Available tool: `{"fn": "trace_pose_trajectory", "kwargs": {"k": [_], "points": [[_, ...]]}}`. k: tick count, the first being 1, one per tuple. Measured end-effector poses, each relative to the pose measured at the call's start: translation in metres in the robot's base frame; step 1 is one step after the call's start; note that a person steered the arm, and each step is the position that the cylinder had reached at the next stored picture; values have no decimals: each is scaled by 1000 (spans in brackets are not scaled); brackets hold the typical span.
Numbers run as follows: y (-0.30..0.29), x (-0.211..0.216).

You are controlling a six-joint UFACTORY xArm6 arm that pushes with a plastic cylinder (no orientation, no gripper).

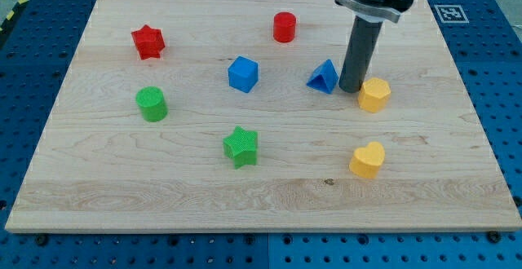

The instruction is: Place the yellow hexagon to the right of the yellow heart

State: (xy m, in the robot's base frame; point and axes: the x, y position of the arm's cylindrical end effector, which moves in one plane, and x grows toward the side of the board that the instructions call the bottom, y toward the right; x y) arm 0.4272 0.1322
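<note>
Beside yellow hexagon (374, 94), my tip (351, 89)

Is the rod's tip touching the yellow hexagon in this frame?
Cannot tell. In the camera view, my tip sits right against the left edge of the yellow hexagon, between it and the blue triangle, with no visible gap, but contact is not plain.

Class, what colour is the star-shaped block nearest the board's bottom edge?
Green: the green star, seen clearly in the camera view.
</note>
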Motion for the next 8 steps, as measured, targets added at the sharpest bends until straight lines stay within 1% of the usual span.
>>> {"fn": "trace_pose_trajectory", "kwargs": {"k": [1,2,3,4,5,7,8], "points": [[22,24],[40,33],[25,27],[16,-5],[42,-7],[50,6],[53,34]]}}
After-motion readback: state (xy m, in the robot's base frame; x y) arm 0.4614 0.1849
